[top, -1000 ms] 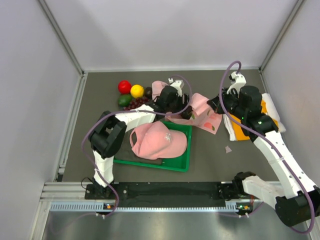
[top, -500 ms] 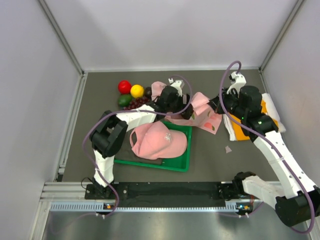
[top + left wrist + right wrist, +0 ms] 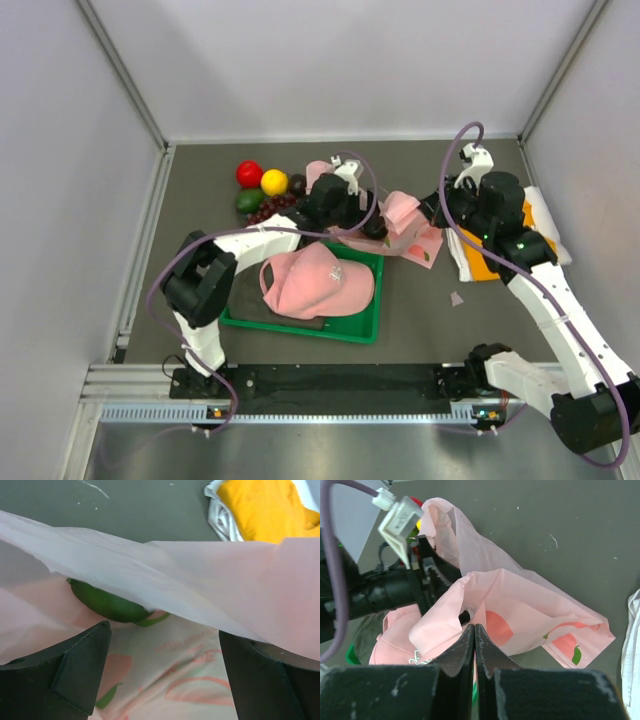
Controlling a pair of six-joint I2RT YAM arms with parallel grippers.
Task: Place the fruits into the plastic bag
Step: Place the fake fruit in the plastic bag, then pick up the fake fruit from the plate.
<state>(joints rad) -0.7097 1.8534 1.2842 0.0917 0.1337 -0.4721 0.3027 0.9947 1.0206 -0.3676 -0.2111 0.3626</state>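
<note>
Far left: fruits (image 3: 262, 188) piled on the tabletop (image 3: 190, 215). Red, yellow, green, dark brown and grapes are bunched together, all outside the bag.

The left claw (image 3: 164, 632) is spread with nothing between its fingers. It is pushed into the mouth of the plastic bag (image 3: 408, 228), with the top film draped across it. One green fruit (image 3: 107, 602), probably an avocado, lies inside on the lower film, just ahead of the left finger and not touching it.

The right claw (image 3: 474, 630) is pressed together, pinching the bag's upper edge and holding it up so the mouth gapes toward the left arm. The orange cloth (image 3: 492, 255) lies far right, just beside the bag.

The step looks like the drop-off, with the claw about to withdraw.
- Back the left claw out straight along the way it went in, fingers wide, so it does not hook the film.
- The right claw's pinch should hold high and steady.
- Risk: the thin film clings to a finger, the bag drags, and the fruit rolls out.

Most of the pile is left, so the task is at an early stage.

The tabletop is dark grey and matte, with a few pale scuffs. A green tray (image 3: 365, 330) sits near the centre with a pink cap (image 3: 315, 280) in it, and the bag lies at its far rim. Pale grey walls stand on three sides, with metal posts at the corners and a rail along the near edge.
</note>
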